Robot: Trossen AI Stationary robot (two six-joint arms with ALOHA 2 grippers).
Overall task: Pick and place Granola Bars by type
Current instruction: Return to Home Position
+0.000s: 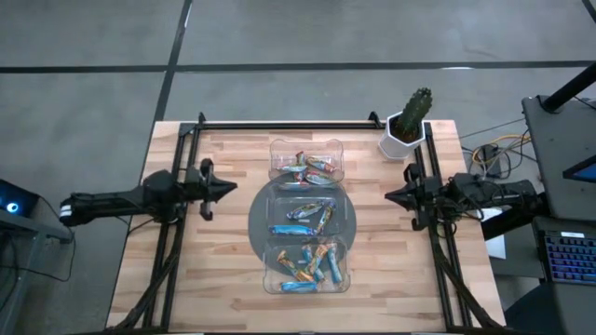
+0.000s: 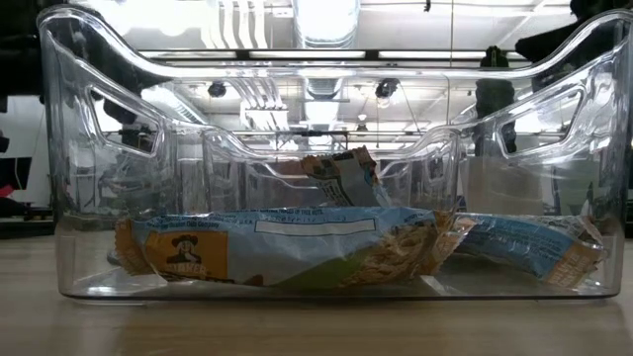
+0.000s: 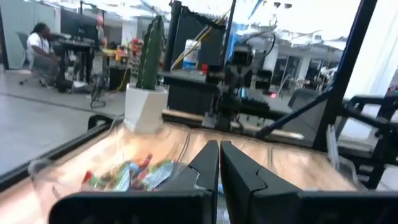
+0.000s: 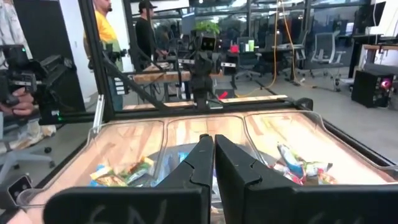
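A clear three-compartment tray (image 1: 270,244) stands mid-table, and the Granola Bars lie inside it. Dark multicoloured ones (image 1: 307,168) fill the far compartment, light blue ones (image 1: 305,217) the middle, and orange-brown and blue ones (image 1: 310,263) the near one. The low view looks through the tray's near wall at two bars (image 2: 297,247) lying on its floor and another propped at a slant behind them. My left gripper (image 1: 233,189) hovers shut left of the tray, pointing level at it, its fingers (image 3: 219,163) together. My right gripper (image 1: 389,196) hovers shut right of the tray, likewise level (image 4: 214,155). Neither holds anything.
A cactus in a white pot (image 1: 407,126) stands at the table's far right corner. A grey round disc (image 1: 258,219) lies under the tray. Black frame rails (image 1: 279,125) run along the table's left, right and far sides. People stand in the room beyond (image 4: 106,37).
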